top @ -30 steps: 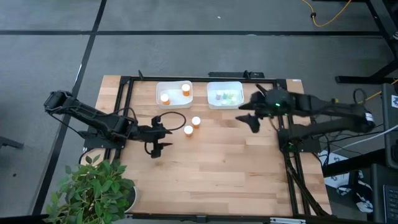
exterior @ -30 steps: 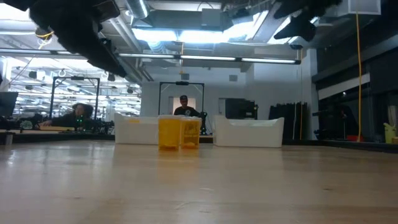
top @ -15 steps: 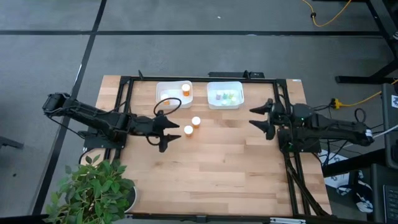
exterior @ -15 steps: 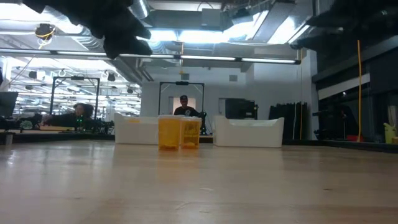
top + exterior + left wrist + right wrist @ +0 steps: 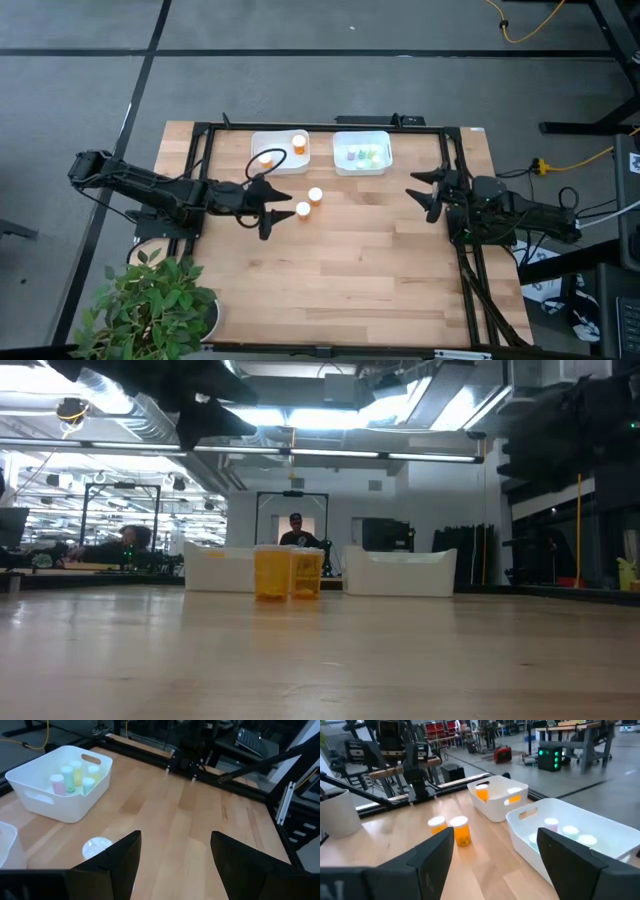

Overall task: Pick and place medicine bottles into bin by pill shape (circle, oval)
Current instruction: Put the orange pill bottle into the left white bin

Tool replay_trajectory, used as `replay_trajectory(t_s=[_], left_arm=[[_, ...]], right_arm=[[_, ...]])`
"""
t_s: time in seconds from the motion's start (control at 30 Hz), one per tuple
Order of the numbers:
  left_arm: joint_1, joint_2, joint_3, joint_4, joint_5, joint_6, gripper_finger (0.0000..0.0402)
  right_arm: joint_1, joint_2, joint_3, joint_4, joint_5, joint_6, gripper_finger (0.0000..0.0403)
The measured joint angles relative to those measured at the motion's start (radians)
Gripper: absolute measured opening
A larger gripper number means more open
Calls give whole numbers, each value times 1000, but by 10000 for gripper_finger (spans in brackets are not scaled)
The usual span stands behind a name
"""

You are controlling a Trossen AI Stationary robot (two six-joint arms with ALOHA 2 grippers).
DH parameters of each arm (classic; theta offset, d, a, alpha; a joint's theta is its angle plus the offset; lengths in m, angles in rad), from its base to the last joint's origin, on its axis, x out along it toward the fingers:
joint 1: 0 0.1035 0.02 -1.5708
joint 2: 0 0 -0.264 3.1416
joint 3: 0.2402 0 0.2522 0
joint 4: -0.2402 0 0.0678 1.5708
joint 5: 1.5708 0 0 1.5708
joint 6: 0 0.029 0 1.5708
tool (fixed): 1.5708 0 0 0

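Two orange medicine bottles with white caps stand upright on the table, one beside the other; they also show in the low view and the right wrist view. My left gripper is open and empty just to the left of them; one white cap shows past its fingers. My right gripper is open and empty near the table's right edge. More orange bottles stand in the left white bin, and pale green ones in the right white bin.
The two white bins stand side by side at the table's far edge. A black frame runs around the table. A potted plant stands at the near left corner. Bare wood lies across the middle and near side of the table.
My left gripper has moved toward the table's right edge, closing on the two standing orange bottles. My right gripper has drawn back from beside the right bin toward the table's right edge. The bottles have stayed where they were.
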Motion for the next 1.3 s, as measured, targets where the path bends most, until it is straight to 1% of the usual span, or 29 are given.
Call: replay_trajectory(t_s=[0.1,0.3,0.43,0.5,0.67,0.83,1.0,1.17,1.3], left_arm=[[0,1,0,22,0,-1,231],[13,1,0,95,-8,-2,231],[24,1,0,132,-20,0,231],[30,1,0,138,-21,1,231],[34,1,0,138,-21,-3,231],[33,2,0,179,-21,-24,231],[33,40,0,282,-6,-24,231],[33,97,0,328,56,-26,231],[33,137,0,373,64,-37,231]], right_arm=[[0,-4,0,-28,0,1,286],[0,-4,0,-11,-7,-88,286],[0,-4,0,-17,-7,-102,286],[0,-4,-20,15,-15,-116,286],[0,-3,-111,174,-53,-122,286],[-17,-4,-112,184,-41,-182,286],[-55,0,-112,181,-29,-239,286],[-82,1,-112,173,-102,-292,286],[-96,1,-112,172,-116,-330,286]])
